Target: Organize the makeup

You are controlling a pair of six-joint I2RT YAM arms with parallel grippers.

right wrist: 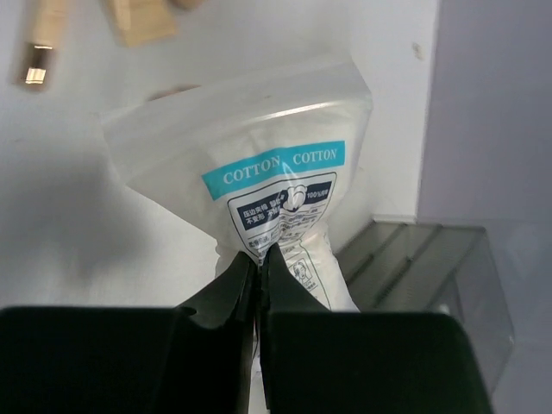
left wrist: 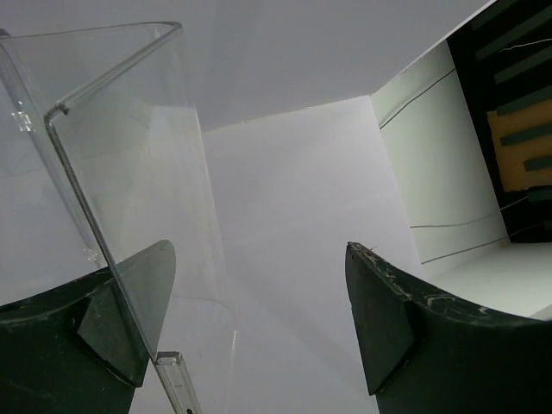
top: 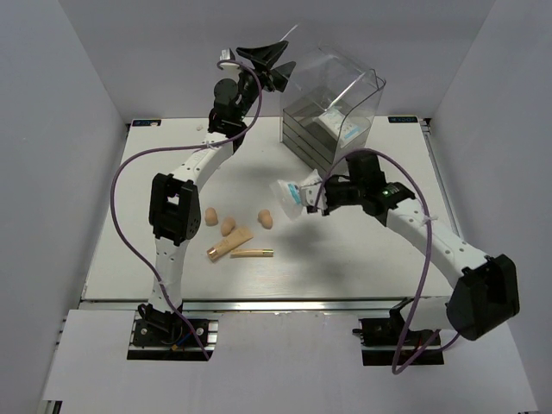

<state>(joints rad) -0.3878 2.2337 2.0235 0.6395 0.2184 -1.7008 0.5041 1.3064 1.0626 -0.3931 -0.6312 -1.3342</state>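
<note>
Top camera looks down; close wrist cameras share the box (top: 335, 108).

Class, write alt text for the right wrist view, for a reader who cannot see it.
The right hand, pinched shut, holds a white packet with a teal COTTON band above the white table. A clear drawer box sits at lower right.

White table (top: 345, 259): 3 peach sponges (top: 228, 226), tube (top: 229, 244), gold stick (top: 253, 253), clear drawer box (top: 332, 112).
</note>
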